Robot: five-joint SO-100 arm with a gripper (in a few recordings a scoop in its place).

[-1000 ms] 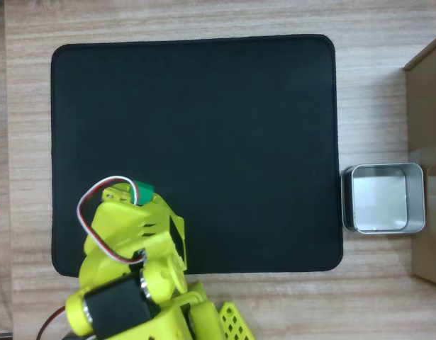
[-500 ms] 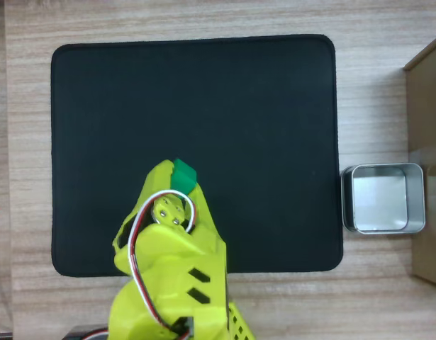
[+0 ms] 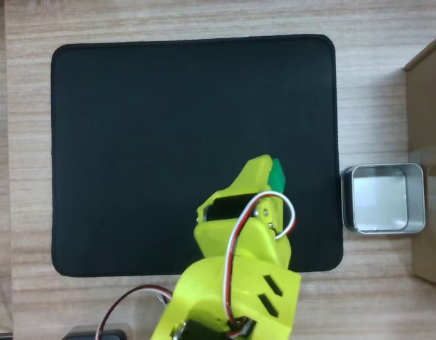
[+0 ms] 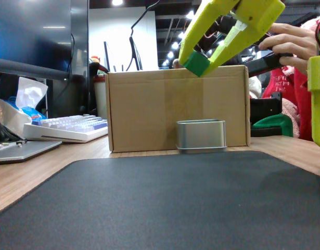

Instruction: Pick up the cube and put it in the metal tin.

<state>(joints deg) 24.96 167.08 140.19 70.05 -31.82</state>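
Gripper (image 4: pixel 197 63) clamped on the cube (image 4: pixel 196 63), lifted high above the mat (image 3: pixel 168 106). Pick done; left: carry over the metal tin (image 3: pixel 383 198), lower, release.

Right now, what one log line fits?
gripper: shut on small green cube | height: raised above black mat | shiny silver metal tin: empty

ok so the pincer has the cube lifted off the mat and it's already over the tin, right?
Not over the tin yet. The overhead view shows the cube in the pincer above the mat, short of the tin. Lifted, yes: the fixed view shows it.
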